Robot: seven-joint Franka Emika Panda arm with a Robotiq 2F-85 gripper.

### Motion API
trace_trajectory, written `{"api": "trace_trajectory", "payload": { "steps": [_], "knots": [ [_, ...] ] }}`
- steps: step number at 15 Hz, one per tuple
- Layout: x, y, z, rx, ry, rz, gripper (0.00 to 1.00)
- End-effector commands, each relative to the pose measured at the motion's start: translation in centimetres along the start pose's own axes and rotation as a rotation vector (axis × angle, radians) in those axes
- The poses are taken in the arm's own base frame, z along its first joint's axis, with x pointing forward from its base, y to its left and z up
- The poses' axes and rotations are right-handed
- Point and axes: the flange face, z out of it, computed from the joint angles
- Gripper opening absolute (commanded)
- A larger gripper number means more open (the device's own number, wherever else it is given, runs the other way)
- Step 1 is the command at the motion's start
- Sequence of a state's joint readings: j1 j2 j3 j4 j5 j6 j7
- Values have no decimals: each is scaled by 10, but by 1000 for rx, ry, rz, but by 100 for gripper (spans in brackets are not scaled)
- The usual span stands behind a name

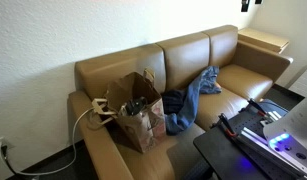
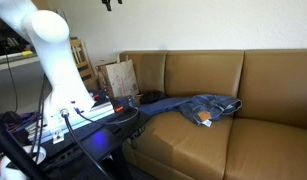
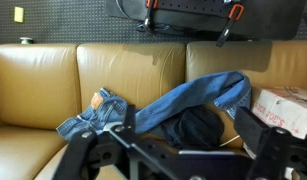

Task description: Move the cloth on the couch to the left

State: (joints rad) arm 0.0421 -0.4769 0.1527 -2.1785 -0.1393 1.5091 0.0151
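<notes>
The cloth [image 1: 193, 98] is a rumpled blue denim garment that lies across the middle seat of the tan leather couch [image 1: 183, 55]. It also shows in an exterior view [image 2: 198, 107] and in the wrist view [image 3: 178, 100], stretched over the couch [image 3: 33, 90]. My gripper [image 3: 173, 160] is open and empty, with its dark fingers spread wide at the bottom of the wrist view. It hangs high above the couch, apart from the cloth, and only just shows at the top edge of both exterior views [image 1: 250, 4] [image 2: 113, 4].
A brown paper bag [image 1: 136, 108] with handles stands on the seat beside the cloth. A dark bundle [image 3: 198, 125] lies against the cloth. A white cable [image 1: 88, 114] runs over the armrest. A wooden side table [image 1: 263, 42] stands past the far armrest.
</notes>
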Motion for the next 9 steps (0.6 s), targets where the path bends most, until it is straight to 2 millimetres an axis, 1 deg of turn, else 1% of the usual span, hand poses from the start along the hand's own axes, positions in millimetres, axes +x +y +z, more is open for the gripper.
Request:
{"api": "trace_trajectory", "payload": {
  "steps": [1, 6, 7, 9],
  "knots": [
    [0, 0, -1, 0, -1, 0, 100],
    [0, 0, -1, 0, -1, 0, 100],
    [-2, 0, -1, -14, -13, 27, 100],
    [-8, -6, 0, 42, -65, 171, 100]
  ]
}}
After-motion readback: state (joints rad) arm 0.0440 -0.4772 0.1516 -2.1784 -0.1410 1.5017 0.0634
